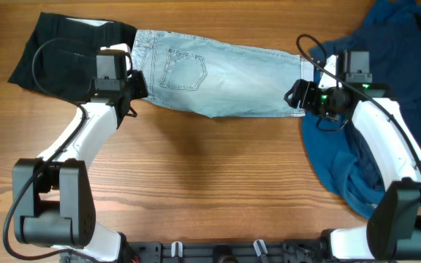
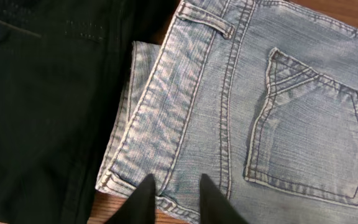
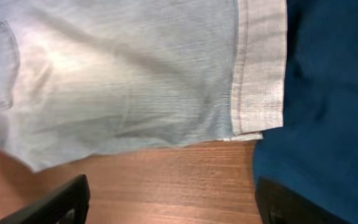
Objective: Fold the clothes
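The jeans [image 1: 218, 80] lie flat across the bench [image 1: 210, 175], waistband [image 2: 148, 124] touching the black garment [image 1: 57, 51], hem [image 3: 260, 68] touching the blue garment [image 1: 386, 44]. The right gripper [image 3: 169, 190] hangs wide open over bare wood just below the hem corner; the left gripper [image 2: 176, 186] sits nearly closed at the waistband's lower edge, and I cannot tell whether it pinches denim. The right may catch blue cloth with the hem and drag it along; a shallow left bite on the thick seam may slip, skewing the fold.
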`<action>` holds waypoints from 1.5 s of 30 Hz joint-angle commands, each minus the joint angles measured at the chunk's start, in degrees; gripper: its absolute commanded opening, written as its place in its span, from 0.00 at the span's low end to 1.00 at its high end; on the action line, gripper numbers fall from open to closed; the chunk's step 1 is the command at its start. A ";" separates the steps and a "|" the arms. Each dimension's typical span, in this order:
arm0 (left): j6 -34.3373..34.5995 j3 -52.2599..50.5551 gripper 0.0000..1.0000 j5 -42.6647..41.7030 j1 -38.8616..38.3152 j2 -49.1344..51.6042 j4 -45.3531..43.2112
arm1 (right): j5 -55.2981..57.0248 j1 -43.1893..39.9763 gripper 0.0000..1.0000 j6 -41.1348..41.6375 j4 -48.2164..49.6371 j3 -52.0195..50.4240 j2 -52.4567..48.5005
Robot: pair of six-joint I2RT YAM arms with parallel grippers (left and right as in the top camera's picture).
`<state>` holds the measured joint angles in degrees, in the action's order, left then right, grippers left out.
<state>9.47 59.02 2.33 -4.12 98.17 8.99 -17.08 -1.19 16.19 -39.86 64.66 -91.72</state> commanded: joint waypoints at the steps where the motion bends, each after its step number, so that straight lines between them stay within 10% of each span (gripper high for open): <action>1: -0.28 -0.13 0.18 0.76 0.15 -0.68 -0.17 | -2.32 2.38 0.63 -0.70 -0.92 -1.97 -1.90; 5: -0.28 -0.13 0.17 0.76 0.15 -0.68 -0.17 | 0.35 5.64 0.26 0.74 3.21 -6.60 -7.54; 16: -0.28 -0.13 0.16 0.79 0.15 -0.68 -0.17 | 23.08 -1.11 0.22 2.05 9.11 -6.99 -18.10; 21: -0.31 -0.13 0.16 1.44 0.15 -0.68 -0.20 | 11.65 -8.92 0.22 1.05 17.29 -6.97 -21.79; 28: -0.28 -0.13 0.16 1.44 0.15 -0.68 -0.20 | -18.49 -9.11 0.73 -2.47 27.26 -6.38 -21.77; 45: -0.28 -0.13 0.10 1.44 0.15 -0.66 -0.17 | -19.30 -7.58 0.79 -2.51 26.86 -6.40 -23.41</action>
<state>9.47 59.02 3.18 -4.12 98.17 8.99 -37.47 -10.17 15.68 -11.79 60.14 -111.33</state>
